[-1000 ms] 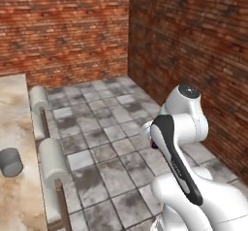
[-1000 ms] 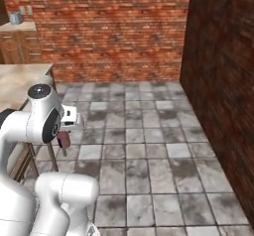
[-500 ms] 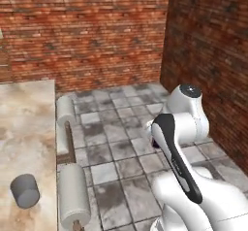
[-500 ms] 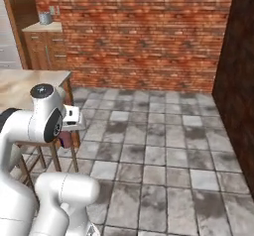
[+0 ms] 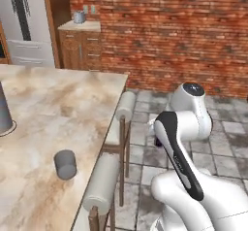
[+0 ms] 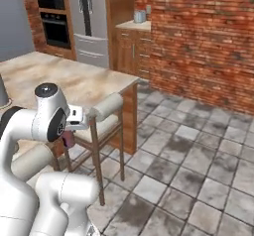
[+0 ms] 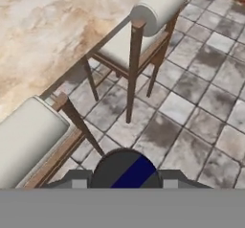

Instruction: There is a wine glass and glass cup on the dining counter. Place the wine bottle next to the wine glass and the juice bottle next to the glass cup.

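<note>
The juice bottle (image 7: 125, 170) sits between my jaws, which are wide apart around it and holding it: in the hand view it is a dark rounded shape with a deep blue-purple patch right at my finger tips, and from the right base view it shows as a small purple body (image 6: 67, 139) under my hand. It hangs off the bench (image 5: 43, 108), out past the stool-side edge, with grey floor tiles (image 7: 191, 102) beneath it. Just past that edge stand two wooden stools with pale padded roll backs, the nearer stool (image 5: 100, 186) and the farther stool (image 5: 126, 106), both tucked against the bench. The glass cup (image 5: 65, 164) stands upright on the marbled top, near the stool-side edge and beside the nearer stool. At the opposite edge of the left base view, a tall grey object (image 5: 4, 111) is cut off. Beyond the bench's far edge are a steel fridge (image 5: 26, 24) and a brick wall (image 5: 169, 26).
</note>
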Robot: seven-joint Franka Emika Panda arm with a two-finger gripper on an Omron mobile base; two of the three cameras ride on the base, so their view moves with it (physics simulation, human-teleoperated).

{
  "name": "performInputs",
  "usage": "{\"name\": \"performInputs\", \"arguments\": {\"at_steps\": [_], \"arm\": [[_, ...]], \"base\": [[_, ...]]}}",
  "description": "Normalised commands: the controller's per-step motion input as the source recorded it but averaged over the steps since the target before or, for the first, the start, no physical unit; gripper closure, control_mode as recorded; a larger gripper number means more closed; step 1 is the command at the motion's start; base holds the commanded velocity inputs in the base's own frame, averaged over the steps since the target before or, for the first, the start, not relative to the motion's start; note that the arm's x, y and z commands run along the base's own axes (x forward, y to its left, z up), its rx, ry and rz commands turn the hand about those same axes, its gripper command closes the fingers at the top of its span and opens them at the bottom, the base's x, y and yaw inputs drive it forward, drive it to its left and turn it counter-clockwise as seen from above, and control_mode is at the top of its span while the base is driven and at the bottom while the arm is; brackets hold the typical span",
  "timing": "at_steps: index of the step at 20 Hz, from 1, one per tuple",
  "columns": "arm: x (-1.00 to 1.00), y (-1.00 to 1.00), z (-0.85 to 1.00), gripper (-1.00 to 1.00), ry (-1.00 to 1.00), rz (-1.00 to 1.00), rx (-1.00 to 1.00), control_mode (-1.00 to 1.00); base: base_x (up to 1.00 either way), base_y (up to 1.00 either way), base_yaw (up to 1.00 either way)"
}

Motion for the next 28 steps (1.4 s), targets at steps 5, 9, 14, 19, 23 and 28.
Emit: {"name": "performInputs", "arguments": {"at_steps": [5, 9, 14, 19, 23, 28], "arm": [[0.0, 0.0, 0.0, 1.0, 0.0, 0.0, 0.0, 1.0], [0.0, 0.0, 0.0, 1.0, 0.0, 0.0, 0.0, 1.0], [0.0, 0.0, 0.0, 1.0, 0.0, 0.0, 0.0, 1.0], [0.0, 0.0, 0.0, 1.0, 0.0, 0.0, 0.0, 1.0], [0.0, 0.0, 0.0, 1.0, 0.0, 0.0, 0.0, 1.0], [0.0, 0.0, 0.0, 1.0, 0.0, 0.0, 0.0, 1.0]], "base": [[0.43, -0.03, 0.75], [0.41, -0.03, 0.75], [0.32, -0.04, 0.79], [0.23, -0.04, 0.73], [0.16, -0.01, 0.59], [0.02, -0.11, 0.2]]}}
